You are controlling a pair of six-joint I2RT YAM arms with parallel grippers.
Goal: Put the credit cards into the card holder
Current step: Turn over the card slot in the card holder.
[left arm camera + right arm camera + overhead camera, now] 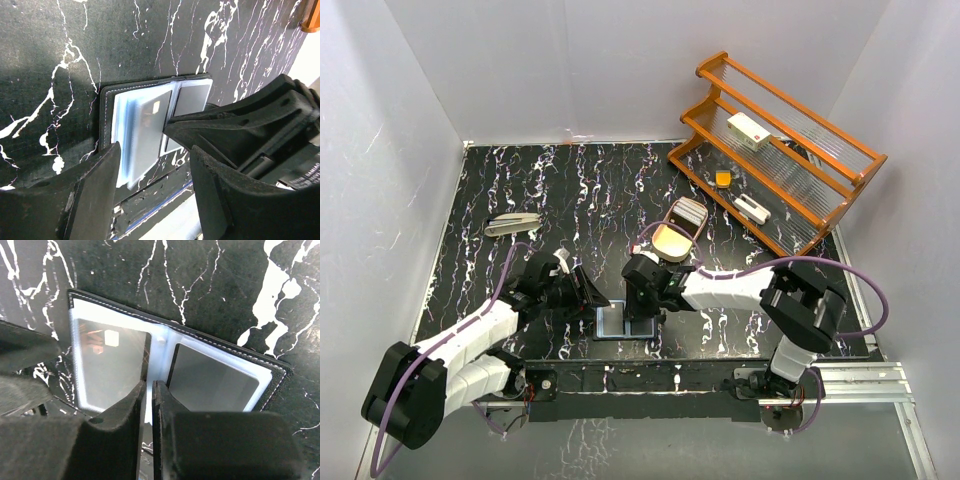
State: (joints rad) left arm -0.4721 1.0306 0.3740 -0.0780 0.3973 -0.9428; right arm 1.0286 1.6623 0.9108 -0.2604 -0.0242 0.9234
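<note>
Two credit cards (111,367) sit tucked in the clear sleeves of the card holder (617,325), which lies open and flat on the black marbled table (500,180), close to its near edge and right between the two arms. The right gripper (150,387) is down over the holder's centre fold, fingers squeezed almost together with only a sliver of pale sleeve showing between them. The left gripper (156,165) hovers at the holder's left side, spread wide and holding nothing.
</note>
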